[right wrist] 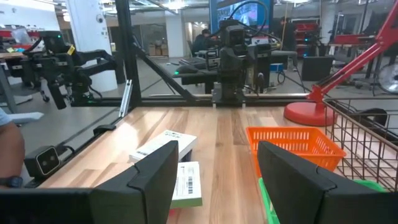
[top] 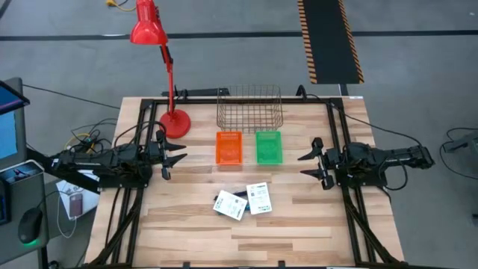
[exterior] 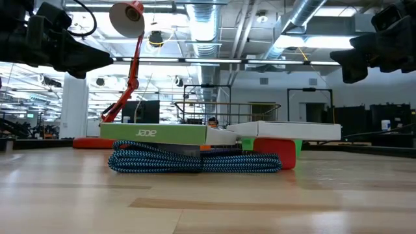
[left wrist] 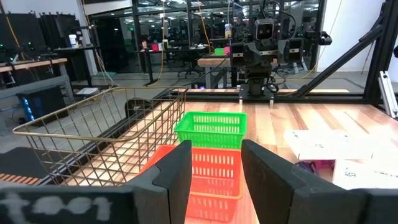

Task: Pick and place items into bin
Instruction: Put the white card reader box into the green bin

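Wooden planks make up the table (top: 187, 232), which stands on a grey floor with a red desk lamp (top: 153, 45) at its far left corner. Near the far edge sits a wire basket (top: 249, 108), and just in front of it are an orange bin (top: 229, 147) and a green bin (top: 269, 146) side by side. Closer to the near edge, two flat white boxes (top: 246, 202) with black printed labels lie touching each other, over a blue braided cable (exterior: 195, 162). At the table's left side the left hand (top: 173, 155) hovers with its fingers partly open, holding nothing. Opposite it, the right hand (top: 312, 163) hovers half open and empty.
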